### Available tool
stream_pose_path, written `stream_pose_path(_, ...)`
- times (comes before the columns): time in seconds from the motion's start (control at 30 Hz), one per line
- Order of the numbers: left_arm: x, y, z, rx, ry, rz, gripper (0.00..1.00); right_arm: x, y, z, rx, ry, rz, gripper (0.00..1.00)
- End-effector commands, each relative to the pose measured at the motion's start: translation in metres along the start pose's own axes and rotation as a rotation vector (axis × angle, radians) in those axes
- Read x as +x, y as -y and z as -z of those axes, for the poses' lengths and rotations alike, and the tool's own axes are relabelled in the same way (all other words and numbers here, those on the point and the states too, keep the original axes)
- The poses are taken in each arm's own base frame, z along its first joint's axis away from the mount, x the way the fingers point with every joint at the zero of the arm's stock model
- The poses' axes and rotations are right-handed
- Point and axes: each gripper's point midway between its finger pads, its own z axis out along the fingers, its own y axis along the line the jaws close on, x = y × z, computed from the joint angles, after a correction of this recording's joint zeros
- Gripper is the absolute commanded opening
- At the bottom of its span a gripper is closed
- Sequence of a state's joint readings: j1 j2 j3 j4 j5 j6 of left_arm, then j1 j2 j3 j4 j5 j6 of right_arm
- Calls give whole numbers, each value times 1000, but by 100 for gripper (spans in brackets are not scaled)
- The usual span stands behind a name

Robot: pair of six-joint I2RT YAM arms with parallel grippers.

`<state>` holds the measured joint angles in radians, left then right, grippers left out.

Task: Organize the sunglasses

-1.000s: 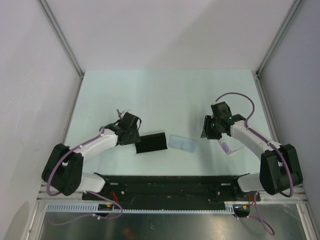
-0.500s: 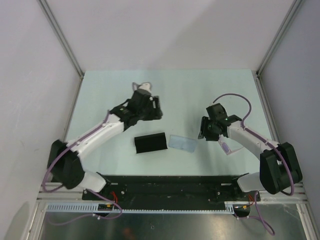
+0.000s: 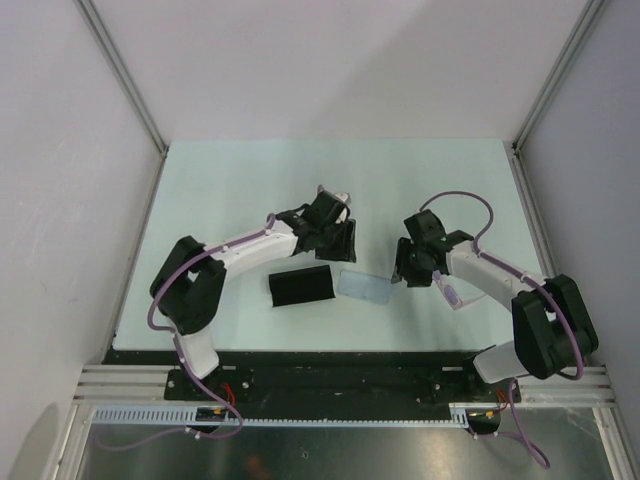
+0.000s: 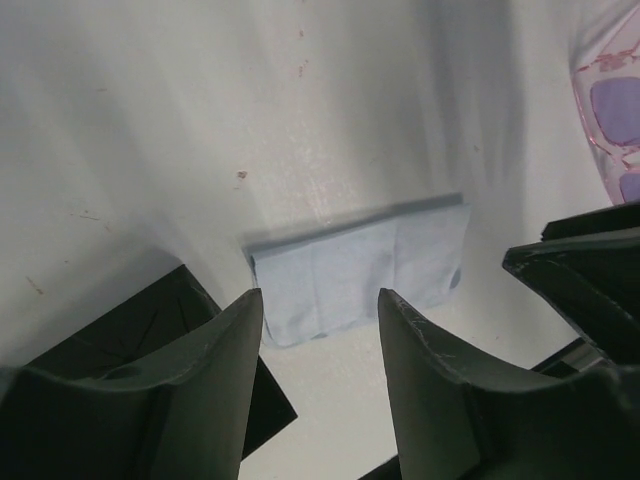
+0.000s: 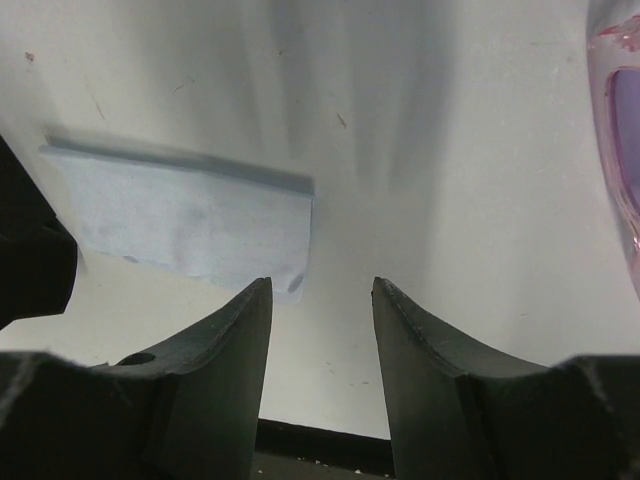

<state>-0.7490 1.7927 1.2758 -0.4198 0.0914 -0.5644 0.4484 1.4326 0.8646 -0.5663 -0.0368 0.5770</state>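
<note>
The sunglasses point(image 3: 452, 293), with a pink-white frame and purple lenses, lie on the table partly under my right arm. They show at the right edge of the left wrist view point(image 4: 612, 110) and of the right wrist view point(image 5: 622, 130). My left gripper point(image 3: 346, 244) is open and empty, hovering just behind the pale blue cloth point(image 3: 363, 287); in its own view the gripper point(image 4: 320, 300) frames the cloth point(image 4: 360, 265). My right gripper point(image 3: 402, 268) is open and empty, just right of the cloth and left of the sunglasses; in its own view the gripper point(image 5: 320, 285) has the cloth point(image 5: 180, 215) to its left.
A black oblong case point(image 3: 302, 287) lies left of the cloth, also at the lower left of the left wrist view point(image 4: 150, 335). A dark shape point(image 5: 30, 260) sits at the left edge of the right wrist view. Grey walls and metal posts enclose the table point(image 3: 300, 180).
My left arm has swung from the left of the case up and across to the right, ending over the cloth. My right gripper has edged left toward the cloth.
</note>
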Motion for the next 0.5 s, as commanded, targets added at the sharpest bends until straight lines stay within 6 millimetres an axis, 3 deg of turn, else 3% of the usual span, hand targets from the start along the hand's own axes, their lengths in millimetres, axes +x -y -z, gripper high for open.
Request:
stream_pose_path(0.0, 8, 18, -2, 61, -18, 8, 55, 1, -3, -5, 10, 4, -20, 50)
stream_pose_path(0.47, 42, -15, -22, -100, -46, 87, 55, 3, 1, -14, 42, -13, -77, 49)
